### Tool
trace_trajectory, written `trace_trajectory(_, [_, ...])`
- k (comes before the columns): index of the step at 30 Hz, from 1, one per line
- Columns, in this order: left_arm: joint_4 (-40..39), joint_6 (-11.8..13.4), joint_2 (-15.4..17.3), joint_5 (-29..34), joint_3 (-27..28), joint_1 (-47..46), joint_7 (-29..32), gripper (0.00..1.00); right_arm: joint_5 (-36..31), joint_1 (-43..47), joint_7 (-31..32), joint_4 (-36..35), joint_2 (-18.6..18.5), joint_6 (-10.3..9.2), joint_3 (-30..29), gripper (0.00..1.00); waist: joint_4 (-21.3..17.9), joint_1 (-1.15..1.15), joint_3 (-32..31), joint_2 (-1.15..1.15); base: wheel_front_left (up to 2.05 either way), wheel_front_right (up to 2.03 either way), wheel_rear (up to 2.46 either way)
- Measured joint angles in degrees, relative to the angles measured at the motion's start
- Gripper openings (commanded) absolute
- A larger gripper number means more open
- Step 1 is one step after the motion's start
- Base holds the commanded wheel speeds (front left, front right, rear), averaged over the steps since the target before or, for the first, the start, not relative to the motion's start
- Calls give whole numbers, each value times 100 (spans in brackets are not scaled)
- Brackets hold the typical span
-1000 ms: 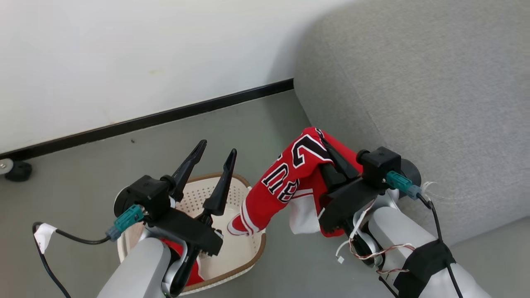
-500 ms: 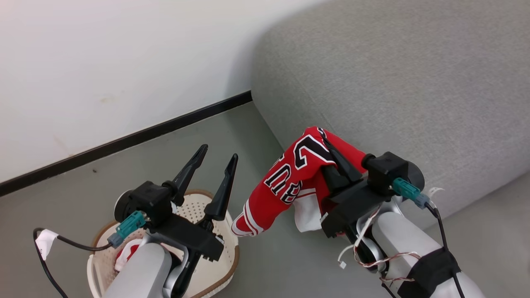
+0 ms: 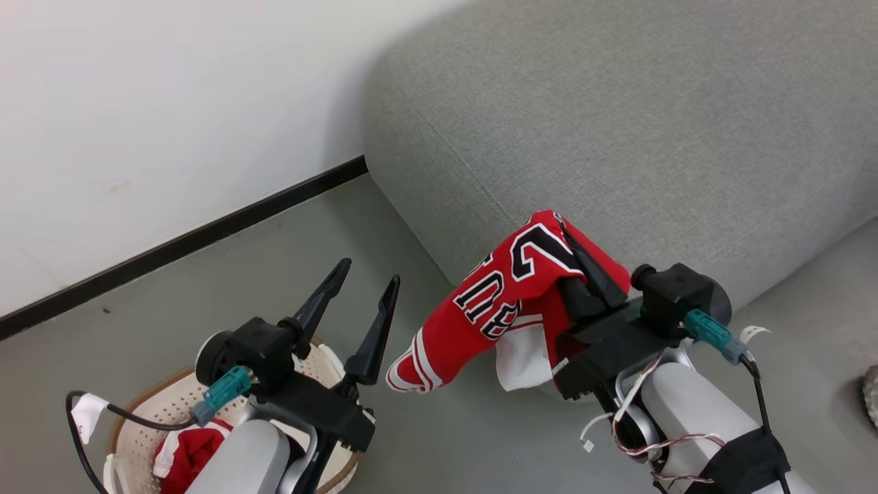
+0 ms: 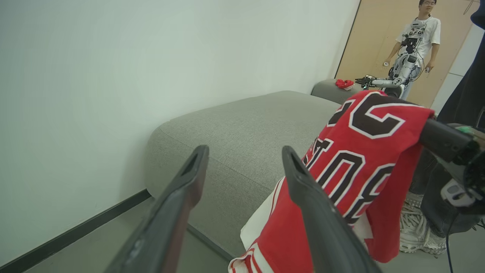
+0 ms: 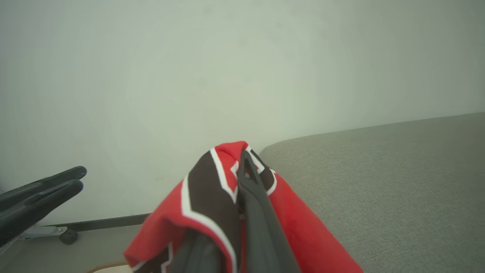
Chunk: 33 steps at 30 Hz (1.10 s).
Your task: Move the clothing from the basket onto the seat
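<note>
My right gripper point(image 3: 564, 225) is shut on a red jersey point(image 3: 504, 298) with black-and-white lettering, held up in front of the grey seat point(image 3: 617, 137). The jersey drapes over the shut fingers point(image 5: 253, 204), hanging left and down above the floor. In the right wrist view the jersey point(image 5: 206, 197) wraps my right gripper point(image 5: 244, 159), with the seat point(image 5: 379, 170) beyond. My left gripper point(image 3: 369, 272) stands open and holds nothing, above the cream basket point(image 3: 140, 420) at the lower left. Another red piece of clothing point(image 3: 191, 454) lies in the basket. The left wrist view has the left gripper point(image 4: 244, 151), jersey point(image 4: 360, 163) and seat point(image 4: 246, 121).
A white wall with a black baseboard point(image 3: 206, 230) runs behind the grey floor. A caster wheel point(image 5: 69, 236) stands by the wall. Far off, a person point(image 4: 418, 26) stands with another robot. A white shoe point(image 4: 416, 227) and dark trouser leg are close on the right.
The head camera has swung right: the basket now sits further to the lower left of the picture and more of the seat shows. Both grippers keep their states; the jersey stays held.
</note>
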Motion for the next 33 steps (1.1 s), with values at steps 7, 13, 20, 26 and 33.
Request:
trace_trajectory(7, [20, 0, 33, 5, -10, 45, 0, 100, -60, 75, 0, -258, 0, -43, -98, 0, -157, 0, 100, 0, 0, 0, 0])
trace_trajectory(13, [44, 0, -21, 35, -129, 46, 0, 100, -172, 190, 0, -445, -52, -91, -244, 0, -239, 0, 149, 1, 0, 0, 0])
trace_trajectory(20, [40, 0, -30, 47, -210, 44, 0, 100, -304, 194, 0, -613, -222, -93, -490, 0, -237, 0, 214, 1, 0, 0, 0])
trace_trajectory(26, [10, 0, 22, 56, -293, 46, 0, 100, -365, -146, 0, -744, -583, -152, -1012, 0, -140, 0, 387, 1, 0, 0, 0])
trace_trajectory(33, [-119, 0, 171, 58, -345, 51, 0, 100, -412, -647, -1, -826, -818, -203, -1427, 0, 26, 0, 685, 1, 0, 0, 0])
